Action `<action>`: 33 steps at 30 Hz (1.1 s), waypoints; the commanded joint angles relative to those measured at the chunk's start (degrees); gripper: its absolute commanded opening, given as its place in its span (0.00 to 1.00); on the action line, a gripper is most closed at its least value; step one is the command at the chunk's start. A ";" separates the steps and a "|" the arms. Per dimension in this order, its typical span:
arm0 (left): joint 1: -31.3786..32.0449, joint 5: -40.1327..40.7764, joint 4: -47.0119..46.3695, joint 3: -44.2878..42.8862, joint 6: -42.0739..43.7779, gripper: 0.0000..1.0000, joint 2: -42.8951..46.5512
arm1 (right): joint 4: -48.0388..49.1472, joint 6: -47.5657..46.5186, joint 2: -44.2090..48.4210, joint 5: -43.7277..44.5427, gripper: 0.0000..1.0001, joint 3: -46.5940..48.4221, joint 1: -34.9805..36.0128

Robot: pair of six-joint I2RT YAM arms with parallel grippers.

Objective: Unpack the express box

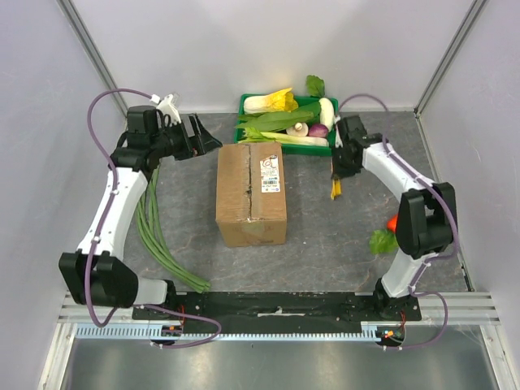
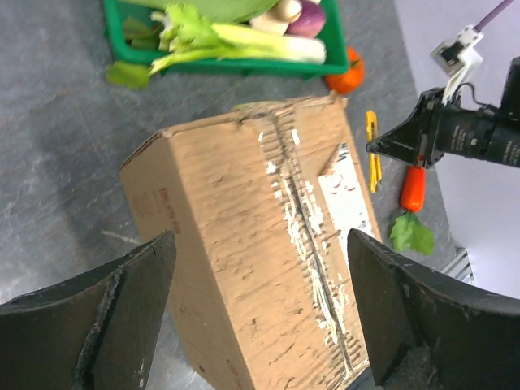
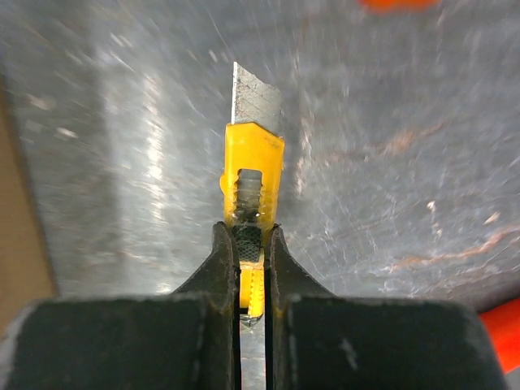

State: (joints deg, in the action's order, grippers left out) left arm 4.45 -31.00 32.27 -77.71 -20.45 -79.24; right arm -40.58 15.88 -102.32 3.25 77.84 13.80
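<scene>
The express box (image 1: 252,195) is a brown carton lying mid-table with its flaps closed, a white label (image 1: 270,174) and a rough taped seam on top. My left gripper (image 1: 203,138) is open and empty, hovering off the box's far left corner. In the left wrist view the box (image 2: 244,244) lies below, between the spread fingers of that gripper (image 2: 262,244). My right gripper (image 1: 335,172) is to the right of the box, shut on a yellow utility knife (image 1: 335,188). In the right wrist view the gripper (image 3: 250,237) clamps the knife (image 3: 253,162) with the blade (image 3: 257,101) out over the grey table.
A green tray (image 1: 244,104) of vegetables stands just behind the box. Long green beans (image 1: 154,219) lie along the left arm. A red vegetable (image 1: 392,222) and a green leaf (image 1: 380,241) lie by the right arm. White walls enclose the table.
</scene>
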 commanded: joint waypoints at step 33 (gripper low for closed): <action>7.68 -17.60 -13.56 1.51 -11.11 0.71 -3.63 | 3.75 -5.51 2.57 -19.42 0.00 28.33 28.82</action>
State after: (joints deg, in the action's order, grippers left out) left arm 11.66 -49.74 14.94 -72.97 -34.98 -81.91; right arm -35.83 12.14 -99.46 -18.06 103.13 41.93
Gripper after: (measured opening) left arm 0.774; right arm 0.066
